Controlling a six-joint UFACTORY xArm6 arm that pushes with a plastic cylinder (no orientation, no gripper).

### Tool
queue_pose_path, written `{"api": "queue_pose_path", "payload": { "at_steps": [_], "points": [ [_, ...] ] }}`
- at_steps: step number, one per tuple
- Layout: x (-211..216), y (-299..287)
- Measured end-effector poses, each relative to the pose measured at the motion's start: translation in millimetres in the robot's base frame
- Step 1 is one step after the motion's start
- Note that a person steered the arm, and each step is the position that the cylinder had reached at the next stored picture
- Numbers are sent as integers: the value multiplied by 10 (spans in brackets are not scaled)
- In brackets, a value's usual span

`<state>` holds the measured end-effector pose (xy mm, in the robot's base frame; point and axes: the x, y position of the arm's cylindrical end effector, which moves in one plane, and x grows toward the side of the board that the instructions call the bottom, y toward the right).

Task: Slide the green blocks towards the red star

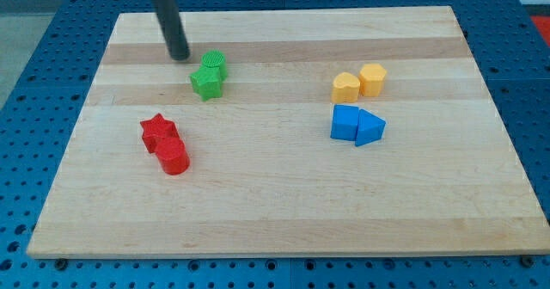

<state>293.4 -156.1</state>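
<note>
Two green blocks sit touching near the view's upper left: a green star (205,82) and a rounder green block (214,64) just above and right of it. The red star (157,132) lies lower left of them, with a red cylinder (174,156) touching its lower right. My tip (179,56) stands on the board just left of and slightly above the green blocks, a small gap away from them.
Two yellow blocks (346,87) (373,79) sit side by side at the view's right. Below them are a blue block (345,123) and a blue triangle (370,128), touching. The wooden board (275,220) lies on a blue pegboard table.
</note>
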Motion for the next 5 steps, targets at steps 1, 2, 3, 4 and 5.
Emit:
{"api": "queue_pose_path", "payload": {
  "at_steps": [1, 2, 3, 4, 5],
  "points": [
    [-86, 511],
    [-60, 726],
    [49, 726],
    [218, 726],
    [340, 726]
  ]
}}
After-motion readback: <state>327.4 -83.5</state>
